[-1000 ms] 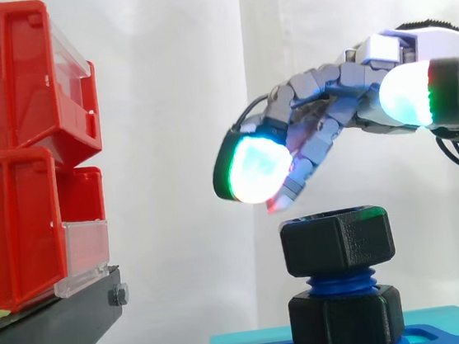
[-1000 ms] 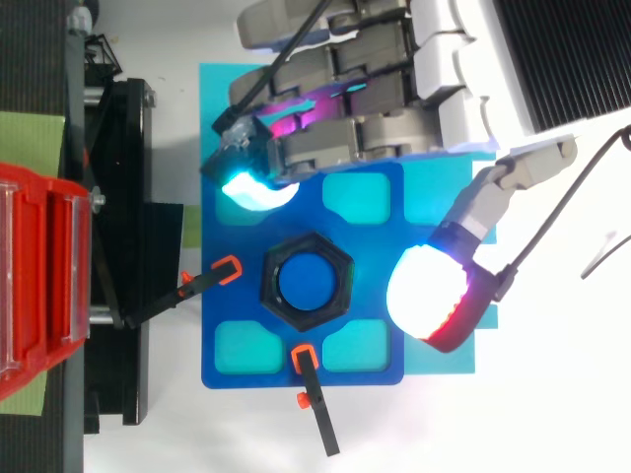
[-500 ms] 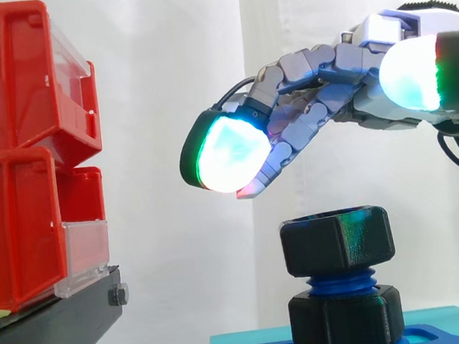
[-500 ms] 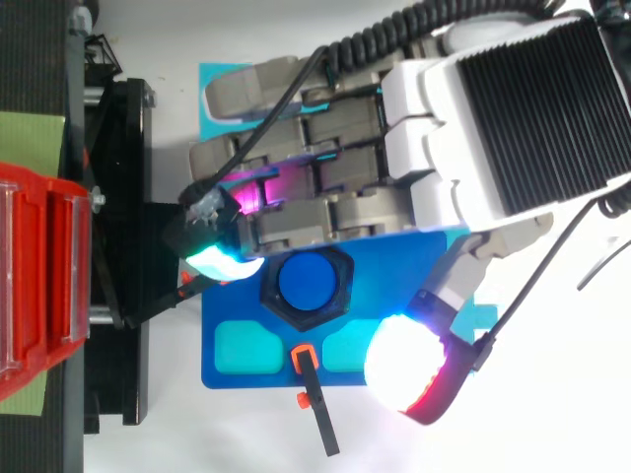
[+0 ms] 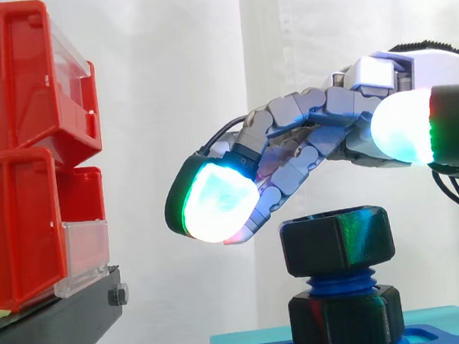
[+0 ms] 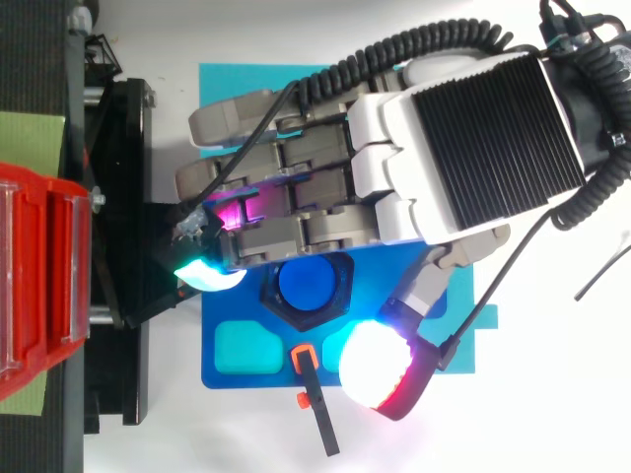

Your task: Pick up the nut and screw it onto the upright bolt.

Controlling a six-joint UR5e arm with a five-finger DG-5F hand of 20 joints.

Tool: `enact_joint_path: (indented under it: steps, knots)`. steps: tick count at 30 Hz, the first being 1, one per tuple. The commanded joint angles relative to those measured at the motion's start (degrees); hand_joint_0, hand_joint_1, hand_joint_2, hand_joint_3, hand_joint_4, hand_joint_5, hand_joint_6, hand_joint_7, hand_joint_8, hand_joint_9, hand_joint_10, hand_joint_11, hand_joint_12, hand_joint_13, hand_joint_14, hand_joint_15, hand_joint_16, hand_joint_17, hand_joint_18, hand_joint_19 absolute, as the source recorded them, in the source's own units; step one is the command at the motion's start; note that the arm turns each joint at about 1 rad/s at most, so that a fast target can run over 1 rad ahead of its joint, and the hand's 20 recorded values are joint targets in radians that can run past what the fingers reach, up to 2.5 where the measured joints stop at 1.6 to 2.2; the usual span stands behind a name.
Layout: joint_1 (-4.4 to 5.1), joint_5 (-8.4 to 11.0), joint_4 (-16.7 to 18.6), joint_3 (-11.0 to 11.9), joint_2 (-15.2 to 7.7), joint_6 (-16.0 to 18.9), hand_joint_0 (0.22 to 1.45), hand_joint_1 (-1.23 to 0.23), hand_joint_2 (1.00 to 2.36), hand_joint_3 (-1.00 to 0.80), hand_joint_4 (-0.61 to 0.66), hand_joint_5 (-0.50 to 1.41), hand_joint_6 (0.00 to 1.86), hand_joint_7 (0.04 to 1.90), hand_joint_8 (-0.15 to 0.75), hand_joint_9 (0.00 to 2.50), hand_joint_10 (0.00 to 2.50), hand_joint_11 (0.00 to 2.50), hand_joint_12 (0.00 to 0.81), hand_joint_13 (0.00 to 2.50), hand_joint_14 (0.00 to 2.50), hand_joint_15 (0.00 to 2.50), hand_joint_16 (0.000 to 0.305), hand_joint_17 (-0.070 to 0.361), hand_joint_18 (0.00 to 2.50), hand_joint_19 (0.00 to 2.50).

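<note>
side view | hand [image 5: 351,129] | fingers [image 5: 290,119] relaxed, empty | nut [image 5: 337,241] just below them

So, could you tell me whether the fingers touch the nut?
Cannot tell: in the side view the fingers hang beside the top corner of the nut, neither gap nor contact plain.
</note>
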Motion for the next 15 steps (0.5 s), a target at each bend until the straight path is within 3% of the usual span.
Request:
enact_joint_path:
  steps: [1,9,15]
  knots:
    - [-0.14,-0.02,-0.19,-0.01,-0.09,0.44,0.47,-0.12,1.0,-0.5,0.18,-0.14,0.5,0.64,0.222,0.75,0.0,0.0,0.238,0.51,0.0,0.0,0.027,0.061,0.22,0.0]
    - [-0.23,-0.02,-0.45,-0.01,-0.09,0.35,0.47,-0.12,1.0,-0.5,0.2,-0.11,0.5,0.78,0.237,0.77,0.0,0.0,0.243,0.53,0.0,0.0,0.027,0.062,0.24,0.0]
    - [-0.4,0.07,-4.41,-0.01,-0.09,0.18,0.47,-0.12,1.0,-0.5,0.23,-0.1,0.5,0.89,0.243,0.78,0.0,0.0,0.243,0.55,0.0,0.0,0.027,0.06,0.27,0.0]
